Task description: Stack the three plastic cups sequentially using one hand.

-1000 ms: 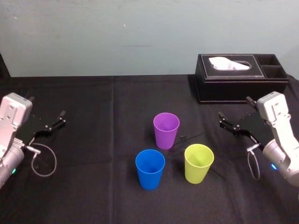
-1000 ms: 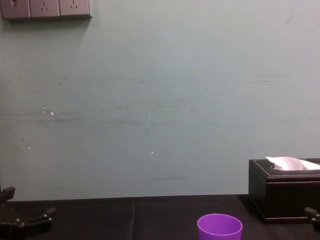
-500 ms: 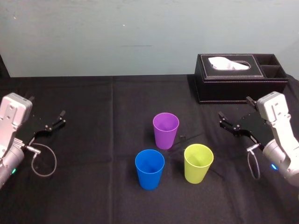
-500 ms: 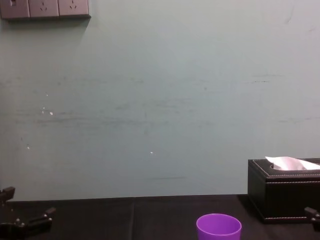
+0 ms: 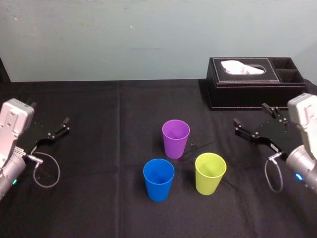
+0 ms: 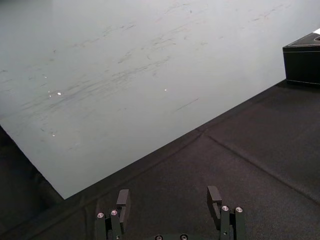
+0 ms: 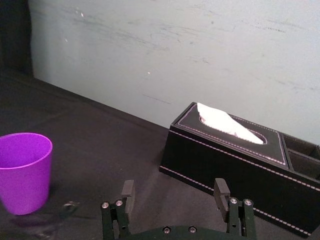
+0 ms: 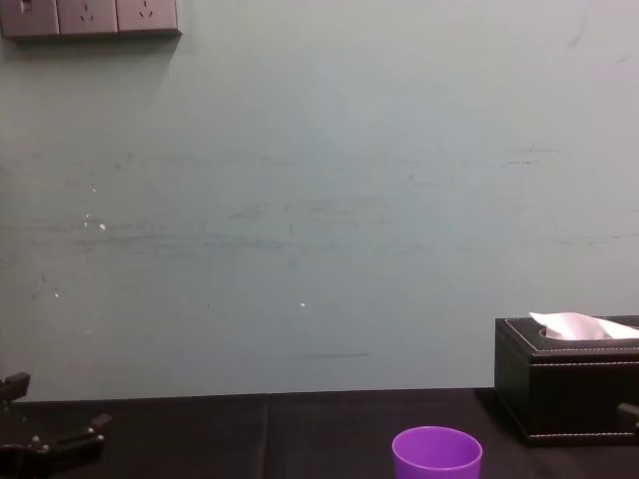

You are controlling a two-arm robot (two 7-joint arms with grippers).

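Looking down over the table's black cloth (image 5: 99,208), we log three cups standing upright, mouths up, none nested and none touching. The purple cup (image 5: 176,138) sits farthest from the robot, about mid-table. The blue cup (image 5: 158,179) stands nearer and slightly left of it. The yellow-green cup (image 5: 210,173) stands nearer and to the right, level with the blue one, a clear gap between the two. We note a small dark mark on the cloth just right of the purple cup; what it is we cannot tell. The left gripper (image 5: 49,115) hangs at the left side of the table, well apart from the cups, its jaws spread wide with nothing between them; a looped cable hangs below its wrist. The right gripper (image 5: 250,115) is at the right side, on the near side of the black tissue box (image 5: 255,91), also spread wide and empty, its fingers pointing in toward the middle of the table. The tissue box sits at the far right by the pale wall (image 5: 124,39), a white tissue (image 5: 242,67) poking from its slot. From the right wrist, the purple cup is the closest cup to that gripper, but well clear of its fingers.
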